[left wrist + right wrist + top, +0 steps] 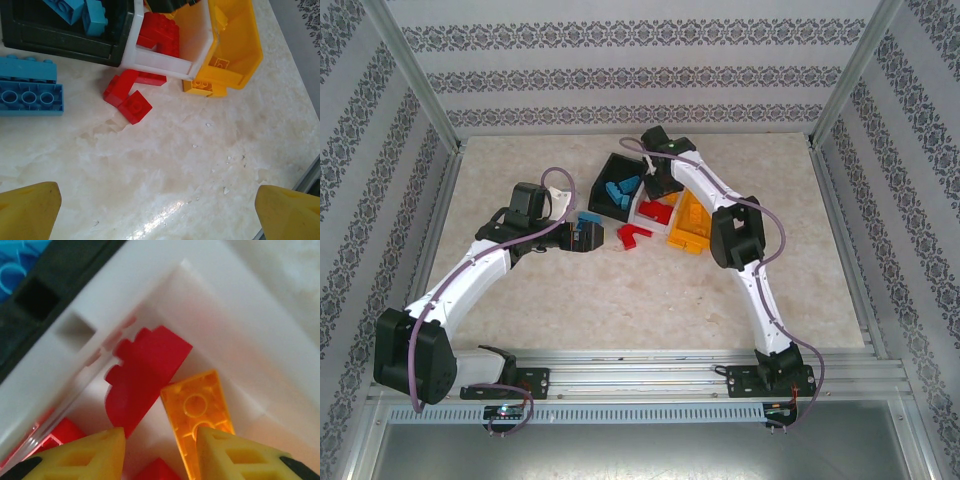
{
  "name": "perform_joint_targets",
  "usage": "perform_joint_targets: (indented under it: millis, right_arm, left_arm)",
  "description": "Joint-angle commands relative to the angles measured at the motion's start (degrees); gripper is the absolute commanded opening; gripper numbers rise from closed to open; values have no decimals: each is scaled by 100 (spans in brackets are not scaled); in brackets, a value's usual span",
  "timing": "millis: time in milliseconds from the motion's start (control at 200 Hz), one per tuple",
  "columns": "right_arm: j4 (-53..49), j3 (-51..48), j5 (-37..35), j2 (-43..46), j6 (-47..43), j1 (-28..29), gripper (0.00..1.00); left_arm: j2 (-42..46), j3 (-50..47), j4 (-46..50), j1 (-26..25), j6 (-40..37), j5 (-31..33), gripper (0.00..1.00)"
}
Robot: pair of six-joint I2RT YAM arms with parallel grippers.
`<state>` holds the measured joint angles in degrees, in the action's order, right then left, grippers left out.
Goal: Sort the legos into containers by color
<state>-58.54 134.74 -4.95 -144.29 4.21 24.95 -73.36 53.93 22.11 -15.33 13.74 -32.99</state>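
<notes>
Three bins stand in a row: black bin [610,168] with blue legos [80,10], white bin [160,62] with red legos [160,32], orange bin [240,50]. My right gripper [655,185] hangs low inside the white bin [150,270], open. An orange brick [200,400] lies studs-down against its right finger, and a red brick [145,370] lies by its left finger. My left gripper [157,200] is open over bare table. On the table ahead of it lie a long blue brick [30,85] and two red bricks [132,95]. An orange brick [205,86] sits at the orange bin's front.
The metal frame rail [650,365] runs along the near table edge, and patterned walls close in the sides and back. Bare marbled table [620,300] spreads between the bins and the arm bases.
</notes>
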Motion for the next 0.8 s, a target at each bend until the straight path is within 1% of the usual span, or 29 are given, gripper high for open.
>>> perform_joint_targets:
  millis: [0, 90, 195, 310, 365, 475, 530, 625, 794]
  right_arm:
    - [-425, -395, -282, 312, 89, 92, 42]
    - [-279, -505, -398, 340, 33, 76, 41]
    - [-715, 79, -783, -77, -129, 80, 35]
    - [-1059, 640, -1145, -520, -250, 80, 34]
    - [-1052, 731, -1115, -613, -280, 73, 32]
    - [-1001, 814, -1006, -705, -306, 63, 23]
    - [-986, 842, -888, -715, -296, 63, 23]
    - [-930, 852, -673, -721, -301, 71, 28]
    - [-957, 992, -620, -907, -307, 47, 27]
  left_arm:
    - [167, 173, 13, -37, 49, -102, 100]
    - [188, 170, -7, -34, 59, -112, 100]
    - [217, 150, -2, -33, 59, -95, 100]
    - [242, 135, -13, -40, 50, -77, 100]
    - [227, 144, -14, -34, 50, -87, 100]
    - [201, 153, -4, -32, 50, -94, 100]
    - [200, 157, -3, -31, 48, -95, 100]
    - [206, 159, 13, -27, 41, -76, 100]
    - [222, 144, 13, -23, 41, -58, 100]
